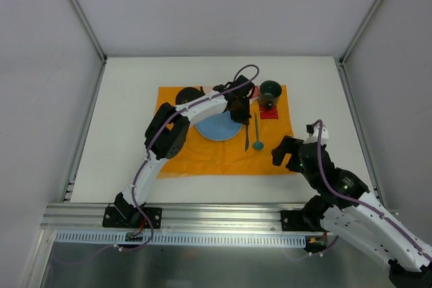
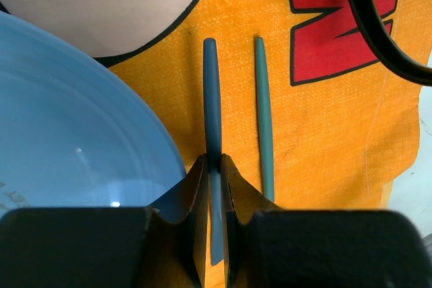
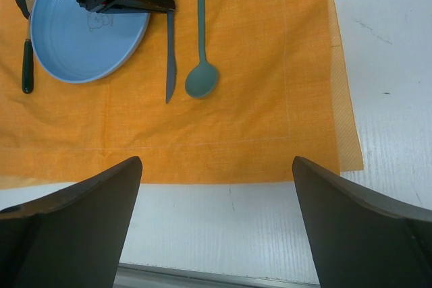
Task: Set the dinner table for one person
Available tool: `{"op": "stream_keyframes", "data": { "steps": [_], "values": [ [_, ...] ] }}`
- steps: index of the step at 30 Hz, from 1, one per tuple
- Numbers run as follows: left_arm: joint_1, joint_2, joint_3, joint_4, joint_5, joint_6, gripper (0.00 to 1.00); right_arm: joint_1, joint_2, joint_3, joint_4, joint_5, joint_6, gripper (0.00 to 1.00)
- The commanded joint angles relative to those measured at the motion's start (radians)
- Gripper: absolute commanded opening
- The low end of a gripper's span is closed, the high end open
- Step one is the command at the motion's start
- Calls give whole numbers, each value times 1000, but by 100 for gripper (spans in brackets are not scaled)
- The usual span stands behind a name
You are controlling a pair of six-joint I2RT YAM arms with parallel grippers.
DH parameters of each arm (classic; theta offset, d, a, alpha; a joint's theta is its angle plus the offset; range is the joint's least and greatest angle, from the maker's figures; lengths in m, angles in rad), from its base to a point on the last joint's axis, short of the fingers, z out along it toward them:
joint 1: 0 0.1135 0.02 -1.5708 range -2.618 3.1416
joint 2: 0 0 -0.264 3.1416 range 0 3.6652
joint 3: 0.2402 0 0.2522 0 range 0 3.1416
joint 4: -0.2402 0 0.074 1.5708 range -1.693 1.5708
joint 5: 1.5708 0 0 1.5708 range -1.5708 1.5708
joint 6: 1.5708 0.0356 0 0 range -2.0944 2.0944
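Note:
The white dinner table bears an orange cartoon placemat. On it lie a blue plate, a blue knife and a teal spoon side by side right of the plate, and a dark green mug behind them. My left gripper is shut on the knife, which lies flat on the mat between the plate and the spoon. A fork lies left of the plate. My right gripper is open and empty above the mat's near right corner.
The mug's black handle is close, at the far right of my left gripper. An aluminium rail runs along the table's near edge. Grey walls close in the left, back and right sides.

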Motion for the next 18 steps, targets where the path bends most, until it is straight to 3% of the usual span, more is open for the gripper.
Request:
{"op": "stream_keyframes", "data": {
  "steps": [1,5,6,10,13,18],
  "values": [
    [13,-53,-17,2,-44,-5,0,7,20,-1,19,14,15,100],
    [16,-39,-9,1,-37,-5,3,7,80,-5,73,-8,2,99],
    [17,-37,-8,2,-29,-3,30,7,105,7,94,-11,-8,100],
    [17,-45,9,7,0,18,80,7,246,77,114,-8,-42,100],
    [17,-68,17,11,3,32,88,4,306,122,133,0,-70,100],
    [17,-137,20,14,46,27,89,-9,401,180,148,6,-103,99]
  ]
}}
